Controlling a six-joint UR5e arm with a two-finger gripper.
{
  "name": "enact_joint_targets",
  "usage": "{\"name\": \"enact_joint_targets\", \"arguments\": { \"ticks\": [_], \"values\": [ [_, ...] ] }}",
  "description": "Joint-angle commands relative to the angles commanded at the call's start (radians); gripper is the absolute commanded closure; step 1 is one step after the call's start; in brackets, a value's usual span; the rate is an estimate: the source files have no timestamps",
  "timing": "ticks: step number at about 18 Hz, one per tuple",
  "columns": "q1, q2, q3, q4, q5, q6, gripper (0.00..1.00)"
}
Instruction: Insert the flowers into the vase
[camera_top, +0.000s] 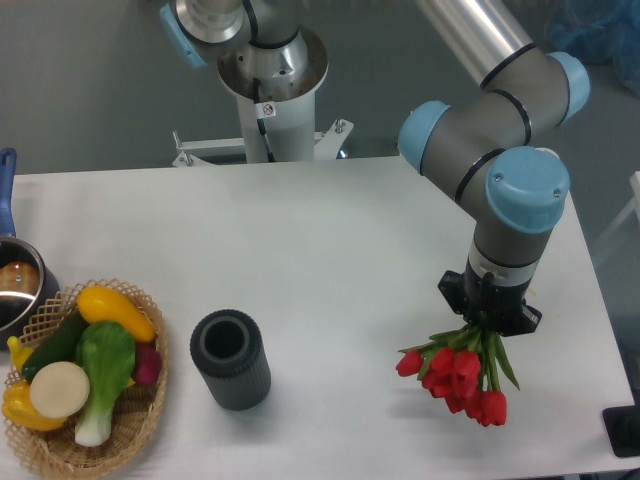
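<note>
Take the vase (231, 359) as your landmark: it stands upright on the white table (330, 230), dark grey and ribbed, its round mouth open to the camera and nothing in it. Everything you need lies to the right of it, well apart.

There the gripper (487, 322) hangs under the arm's wrist, pointing down at the table. The flowers (455, 375) sit directly below it, green stems running up into the fingers and red heads fanning out low and toward the vase side. From this one view you cannot see the fingertips themselves, since the stems and the wrist body cover them, but the bunch hanging from that spot suggests the fingers are clamped on the stems. Treat that as a judgement. Whether the heads touch the table you cannot tell either.

The relation your next move turns on: the vase lies to the left of the gripper, at about the same depth, with bare table between. The bunch's long axis runs roughly vertical, heads down, stems up, so it looks inverted for a stem-first insertion.

Left of the vase, just beside it, a wicker basket (150, 420) holds vegetables; farther left a steel pot (15, 285) sits at the table edge.
</note>
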Motion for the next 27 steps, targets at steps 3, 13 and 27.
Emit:
{"name": "enact_joint_targets", "arguments": {
  "ticks": [3, 13, 27],
  "values": [
    [0.000, 0.002, 0.000, 0.000, 0.000, 0.000, 1.00],
    [-0.029, 0.026, 0.000, 0.011, -0.027, -0.002, 1.00],
    [-0.090, 0.166, -0.049, 0.138, -0.478, -0.193, 1.00]
  ]
}}
